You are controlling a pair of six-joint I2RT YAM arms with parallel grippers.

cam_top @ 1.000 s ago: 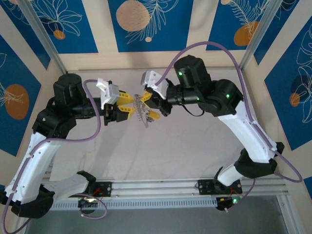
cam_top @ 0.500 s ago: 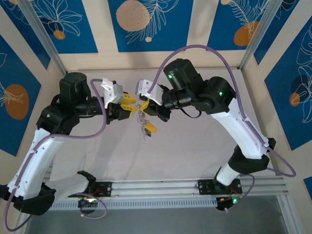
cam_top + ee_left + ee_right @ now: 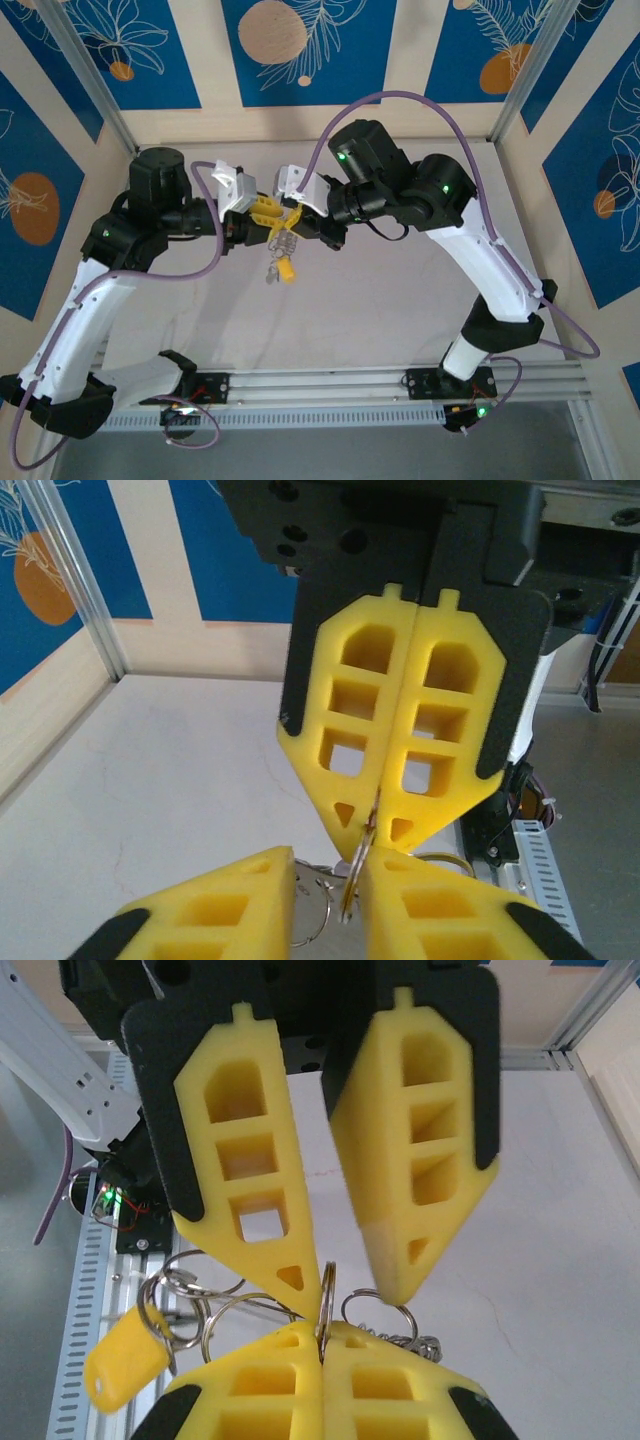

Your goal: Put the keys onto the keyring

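Keyring [image 3: 327,1290] stands edge-on, clamped between the pressed-together fingers of the right gripper [image 3: 322,1350]. In the top view that gripper bites the rim from the 3 o'clock side. The left gripper [image 3: 330,868] comes in from 9 o'clock, tip to tip with the right. Its jaws stand a little apart and straddle the same rim, with the wire close against one finger and a sliver of gap on the other side. Whether that finger touches the wire I cannot tell.

Seen from above, a silvery cluster [image 3: 276,250] dangles at 6 o'clock of the pinch, its pieces too small to sort out. A yellow tag [image 3: 286,270] hangs at its bottom.

In the right wrist view, several small rings [image 3: 190,1280] sit at 9 to 10 o'clock of the pinch. The tag is farther out, near 9 o'clock, and a short chain [image 3: 405,1340] is at 3 o'clock.

All of this hangs in the air above the pale table [image 3: 400,300], toward 11 o'clock of its middle. Blue panels [image 3: 300,50] with orange discs stand around the table at 9, 12 and 3 o'clock.
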